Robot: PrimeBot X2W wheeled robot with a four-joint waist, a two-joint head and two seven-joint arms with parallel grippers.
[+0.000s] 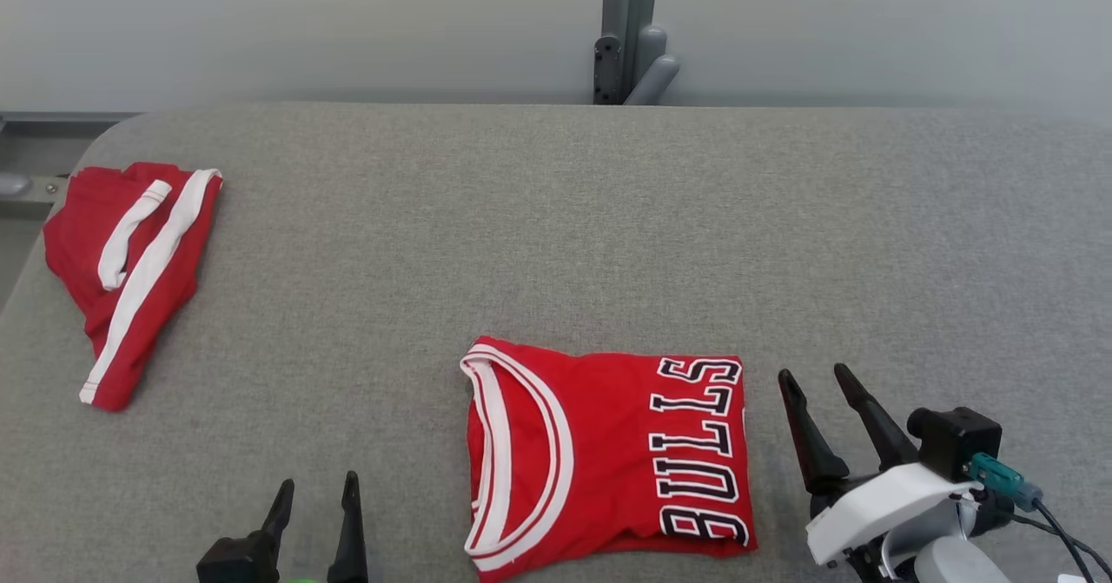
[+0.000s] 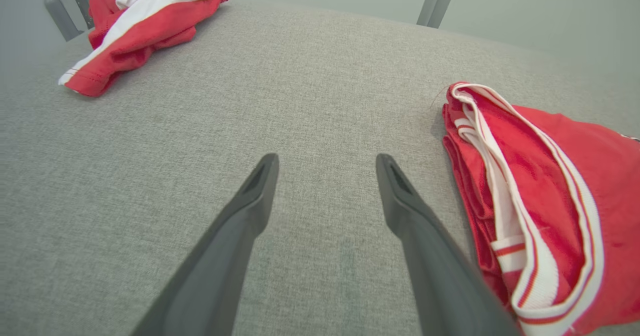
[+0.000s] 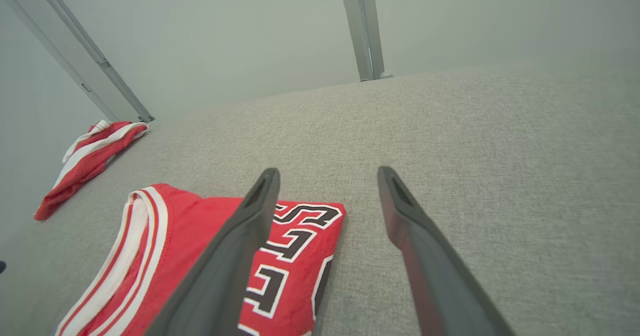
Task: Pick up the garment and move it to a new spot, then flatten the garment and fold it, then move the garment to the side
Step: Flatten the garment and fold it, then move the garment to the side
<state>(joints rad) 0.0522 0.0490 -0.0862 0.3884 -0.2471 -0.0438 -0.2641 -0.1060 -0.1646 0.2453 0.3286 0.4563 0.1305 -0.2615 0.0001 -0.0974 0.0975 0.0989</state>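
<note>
Head view: jersey (image 1: 608, 453) lies just left of right claw (image 1: 813, 373).

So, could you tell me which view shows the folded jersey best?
The head view: the jersey shows nearly whole, collar and lettering plain. The left wrist view gives its collar end; the right wrist view has it partly behind a finger.

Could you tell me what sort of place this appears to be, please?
Probably a lab folding station: a grey fabric-covered table, a plain pale wall with a metal post, and a folded red jersey plus another red garment.
</note>
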